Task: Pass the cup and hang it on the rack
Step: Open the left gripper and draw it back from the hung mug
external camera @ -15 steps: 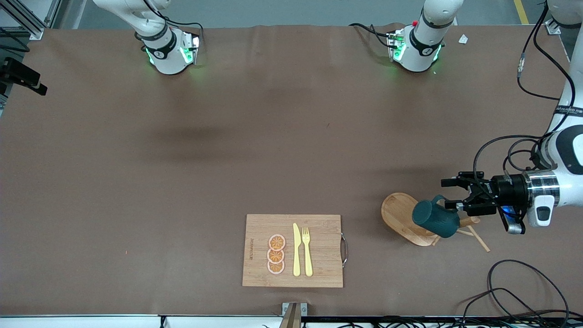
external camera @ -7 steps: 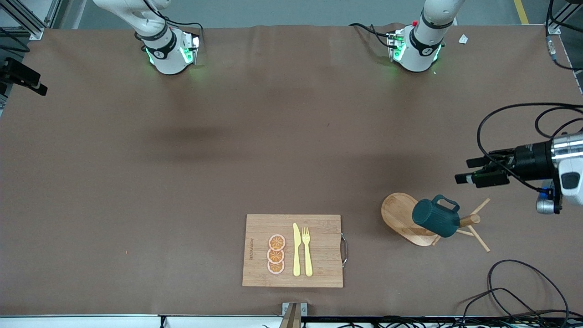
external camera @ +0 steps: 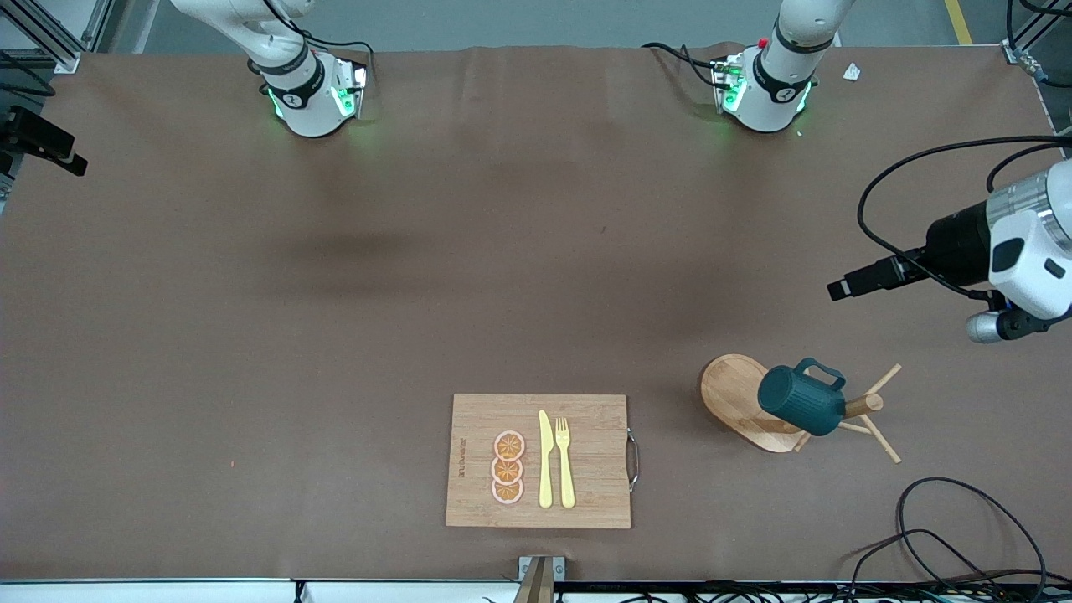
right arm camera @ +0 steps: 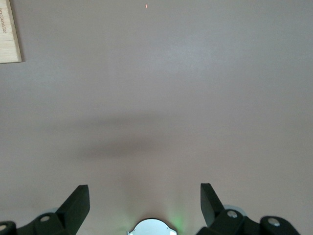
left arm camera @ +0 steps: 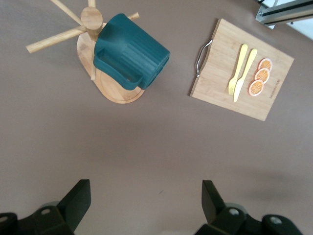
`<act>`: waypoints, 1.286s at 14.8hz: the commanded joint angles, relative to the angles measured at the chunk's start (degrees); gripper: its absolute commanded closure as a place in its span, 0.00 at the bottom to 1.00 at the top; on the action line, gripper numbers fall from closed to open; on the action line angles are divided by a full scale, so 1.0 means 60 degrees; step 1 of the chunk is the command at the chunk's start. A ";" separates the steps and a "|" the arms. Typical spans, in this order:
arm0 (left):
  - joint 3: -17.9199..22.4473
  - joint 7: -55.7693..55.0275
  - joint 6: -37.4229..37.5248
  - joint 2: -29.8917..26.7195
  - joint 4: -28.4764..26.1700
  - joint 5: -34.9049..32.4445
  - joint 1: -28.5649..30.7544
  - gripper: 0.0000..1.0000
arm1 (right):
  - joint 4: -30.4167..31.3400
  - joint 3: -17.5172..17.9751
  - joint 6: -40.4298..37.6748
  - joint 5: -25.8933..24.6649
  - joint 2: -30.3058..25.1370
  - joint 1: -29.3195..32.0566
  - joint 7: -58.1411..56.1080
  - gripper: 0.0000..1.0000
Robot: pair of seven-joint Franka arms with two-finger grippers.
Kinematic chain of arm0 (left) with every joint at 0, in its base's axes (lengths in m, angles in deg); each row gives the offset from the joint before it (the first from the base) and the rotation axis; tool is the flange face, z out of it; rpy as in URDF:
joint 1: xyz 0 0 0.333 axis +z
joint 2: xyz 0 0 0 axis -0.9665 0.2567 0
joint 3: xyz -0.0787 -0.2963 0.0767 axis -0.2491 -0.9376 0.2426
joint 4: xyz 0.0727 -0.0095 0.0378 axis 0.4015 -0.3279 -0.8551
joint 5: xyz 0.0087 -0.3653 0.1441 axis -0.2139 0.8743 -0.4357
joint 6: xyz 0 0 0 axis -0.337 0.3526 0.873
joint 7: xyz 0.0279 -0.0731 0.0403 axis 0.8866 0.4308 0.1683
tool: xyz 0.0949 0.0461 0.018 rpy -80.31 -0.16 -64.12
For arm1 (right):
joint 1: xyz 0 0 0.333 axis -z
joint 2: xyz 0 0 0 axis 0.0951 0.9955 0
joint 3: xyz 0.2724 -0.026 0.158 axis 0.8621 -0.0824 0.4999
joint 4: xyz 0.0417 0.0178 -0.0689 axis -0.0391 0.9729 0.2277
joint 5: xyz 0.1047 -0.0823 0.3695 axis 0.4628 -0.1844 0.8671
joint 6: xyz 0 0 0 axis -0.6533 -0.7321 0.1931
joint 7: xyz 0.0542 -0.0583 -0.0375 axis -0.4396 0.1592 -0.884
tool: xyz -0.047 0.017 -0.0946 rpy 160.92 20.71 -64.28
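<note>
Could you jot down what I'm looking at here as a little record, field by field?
cup: dark teal, hanging on the rack, held by no gripper
rack: wooden mug tree, toward the left arm's end of the table
left gripper: open, empty, up over bare table beside the rack
right gripper: open, empty, waiting over bare table
cutting board: nearer the front camera than the rack, carrying a yellow knife, a fork and orange slices
</note>
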 commanded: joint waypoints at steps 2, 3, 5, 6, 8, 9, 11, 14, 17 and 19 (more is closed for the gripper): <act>-0.0049 0.1003 0.0449 -0.0074 0.0039 -0.0570 0.0072 0.00 | 0.0037 0.0086 -0.0008 0.0016 -0.0022 0.0119 0.0021 0.00; -0.0034 0.1034 0.0565 -0.0089 0.0068 -0.0571 -0.0029 0.00 | 0.0037 0.0100 -0.0008 0.0016 -0.0022 0.0119 0.0021 0.00; 0.0068 0.1034 0.0989 -0.0089 0.0490 -0.0847 -0.0554 0.00 | 0.0037 0.0086 -0.0008 0.0016 -0.0022 0.0119 0.0021 0.00; 0.0184 0.1049 0.1267 -0.0060 0.0769 -0.1096 -0.0862 0.00 | 0.0037 0.0086 -0.0008 0.0016 -0.0022 0.0119 0.0021 0.00; 0.0433 0.1063 0.1475 -0.0059 0.1034 -0.1390 -0.1434 0.00 | 0.0037 0.0086 -0.0008 0.0016 -0.0022 0.0119 0.0021 0.00; 0.0609 0.1063 0.1576 -0.0060 0.1180 -0.1435 -0.1668 0.00 | 0.0037 0.0086 -0.0008 0.0016 -0.0022 0.0104 0.0021 0.00; 0.0859 0.1064 0.1796 -0.0074 0.1415 -0.1421 -0.2152 0.00 | 0.0037 0.0086 -0.0008 0.0016 -0.0022 0.0104 0.0021 0.00; 0.1209 0.0903 0.1710 -0.0074 0.1766 -0.1421 -0.2898 0.00 | 0.0037 0.0086 -0.0008 0.0016 -0.0022 0.0104 0.0021 0.00; 0.2014 0.0829 0.1344 -0.0074 0.2337 -0.1406 -0.3982 0.00 | 0.0037 0.0100 -0.0008 0.0016 -0.0022 0.0104 0.0021 0.00; 0.2556 0.0684 0.1255 -0.0103 0.2645 -0.1406 -0.4685 0.00 | 0.0037 0.0100 -0.0008 0.0016 -0.0022 0.0090 0.0021 0.00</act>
